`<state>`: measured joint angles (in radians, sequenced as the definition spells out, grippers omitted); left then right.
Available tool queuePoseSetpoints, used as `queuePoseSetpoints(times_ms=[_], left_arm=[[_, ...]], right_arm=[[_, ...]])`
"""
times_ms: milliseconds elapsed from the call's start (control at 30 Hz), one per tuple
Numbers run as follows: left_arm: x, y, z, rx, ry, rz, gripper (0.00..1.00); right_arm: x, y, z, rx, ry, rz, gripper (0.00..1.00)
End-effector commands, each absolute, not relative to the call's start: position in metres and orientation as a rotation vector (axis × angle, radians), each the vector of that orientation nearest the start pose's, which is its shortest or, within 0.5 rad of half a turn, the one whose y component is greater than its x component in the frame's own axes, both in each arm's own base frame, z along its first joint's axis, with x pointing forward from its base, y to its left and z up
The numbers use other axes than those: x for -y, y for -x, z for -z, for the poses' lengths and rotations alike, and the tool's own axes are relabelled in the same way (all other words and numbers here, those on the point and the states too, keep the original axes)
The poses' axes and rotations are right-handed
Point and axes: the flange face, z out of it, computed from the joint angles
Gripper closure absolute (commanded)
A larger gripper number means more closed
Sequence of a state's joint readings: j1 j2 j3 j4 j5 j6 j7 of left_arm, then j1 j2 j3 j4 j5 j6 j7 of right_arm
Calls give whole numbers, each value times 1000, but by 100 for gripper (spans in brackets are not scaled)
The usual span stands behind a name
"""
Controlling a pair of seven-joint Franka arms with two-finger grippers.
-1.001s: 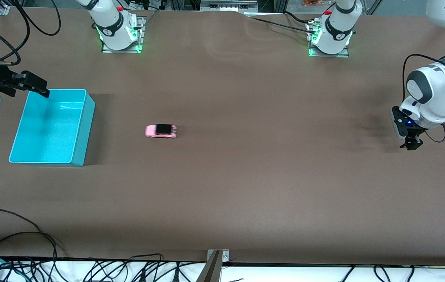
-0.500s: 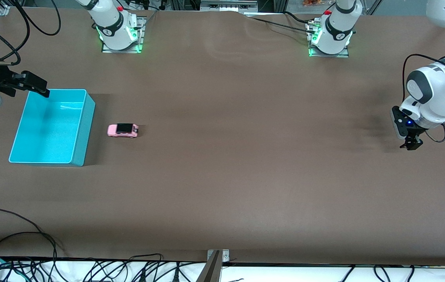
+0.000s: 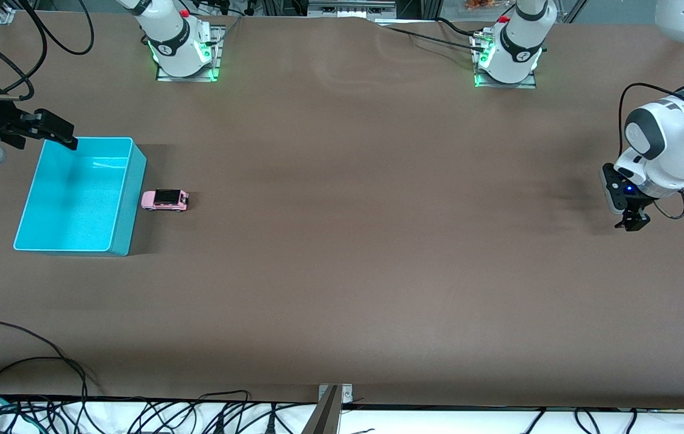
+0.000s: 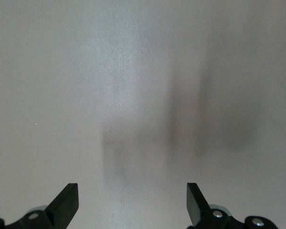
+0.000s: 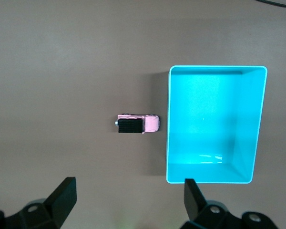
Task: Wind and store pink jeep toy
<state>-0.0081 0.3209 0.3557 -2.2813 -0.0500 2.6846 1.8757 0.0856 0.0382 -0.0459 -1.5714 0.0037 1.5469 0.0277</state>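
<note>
The pink jeep toy (image 3: 165, 200) stands on its wheels on the brown table, close against the outer wall of the turquoise bin (image 3: 70, 205). Whether it touches that wall I cannot tell. The right wrist view shows the black-roofed jeep (image 5: 137, 124) beside the bin (image 5: 209, 119), which has nothing in it. My right gripper (image 3: 64, 137) hangs open over the bin's corner farthest from the front camera, its jaws (image 5: 128, 186) wide apart and holding nothing. My left gripper (image 3: 631, 224) waits open over bare table at the left arm's end, with nothing between its jaws (image 4: 132, 188).
Both arm bases (image 3: 184, 54) (image 3: 507, 60) stand along the table edge farthest from the front camera. Loose cables (image 3: 46, 361) lie at the edge nearest that camera. Brown table stretches between the jeep and the left gripper.
The jeep has rolled along the table from near the middle toward the right arm's end, up to the bin's wall. Neither arm has moved.
</note>
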Motion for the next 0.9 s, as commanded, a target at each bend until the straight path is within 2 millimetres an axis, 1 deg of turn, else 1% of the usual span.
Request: queuePoseSetpoints(times_ms=[0,33,100,267,434,567,701,767,867], left_arm=[[-190,-512,-243,-2045,2210,-4,0],[-190,-513,-249,-2040,2205,8,0],[-190,-515,-259,-2029,2196,31,0],[-187,-518,-291,-2005,2167,97,0],[-185,-515,-323,-1990,2132,161,0],[-184,-513,-348,-1969,2127,204,0],[-182,-511,-385,-1935,2089,281,0],[-180,-507,-404,-1929,2075,315,0],[-168,-504,-425,-1953,2061,350,0]], right_arm=[[-36,-568,-591,254,3132,-101,0],[-38,-568,-591,341,3122,-104,0],[-39,-573,-579,478,3098,-132,0],[-40,-585,-563,782,3027,-130,0],[-40,-594,-533,1145,2879,-186,0],[-42,-602,-506,1412,2735,-210,0],[-41,-606,-471,1637,2570,-232,0],[-40,-605,-454,1729,2498,-223,0],[-39,-599,-423,1824,2425,-213,0]])
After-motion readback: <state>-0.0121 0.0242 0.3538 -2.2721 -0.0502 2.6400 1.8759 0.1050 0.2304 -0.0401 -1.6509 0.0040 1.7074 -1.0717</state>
